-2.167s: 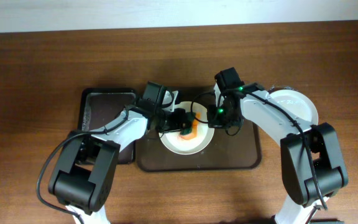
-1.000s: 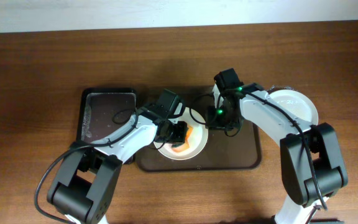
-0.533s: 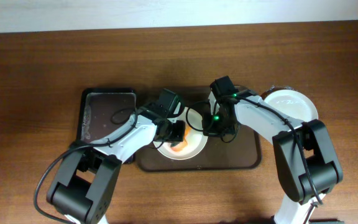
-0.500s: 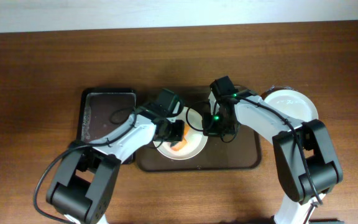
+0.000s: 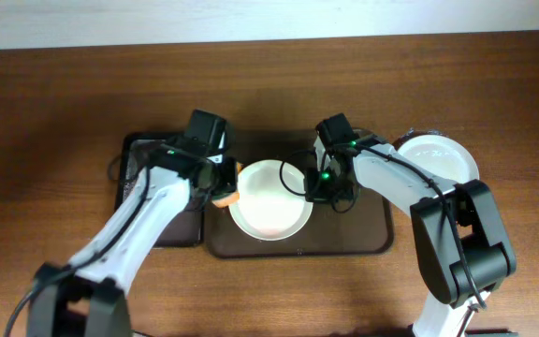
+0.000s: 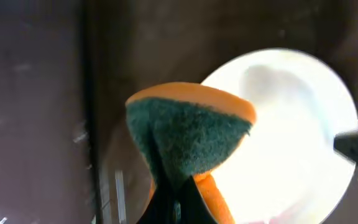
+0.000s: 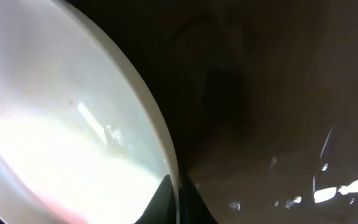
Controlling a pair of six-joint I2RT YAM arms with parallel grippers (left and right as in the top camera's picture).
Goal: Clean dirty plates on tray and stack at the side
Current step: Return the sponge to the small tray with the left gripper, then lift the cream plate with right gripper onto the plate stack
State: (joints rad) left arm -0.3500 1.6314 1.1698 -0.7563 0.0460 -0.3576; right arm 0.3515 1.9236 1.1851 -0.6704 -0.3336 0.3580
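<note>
Top of the white plate (image 5: 269, 201) is wide open from above, nothing over its centre. Its left rim is crowded: the left gripper (image 5: 221, 192) hangs just beside it, clamped on a green-orange sponge (image 6: 188, 134). The right rim is taken too, with the right gripper (image 5: 309, 183) pinching it, rim between the fingers. The near-right corner of the brown tray (image 5: 358, 229) lies bare, good room there. The left arm (image 5: 148, 215) slants across the black tray (image 5: 138, 154), blocking most of it. The right arm (image 5: 391, 178) skirts the second plate (image 5: 443, 157), covering its near-left edge. The far strip of table (image 5: 64, 94) is free.
</note>
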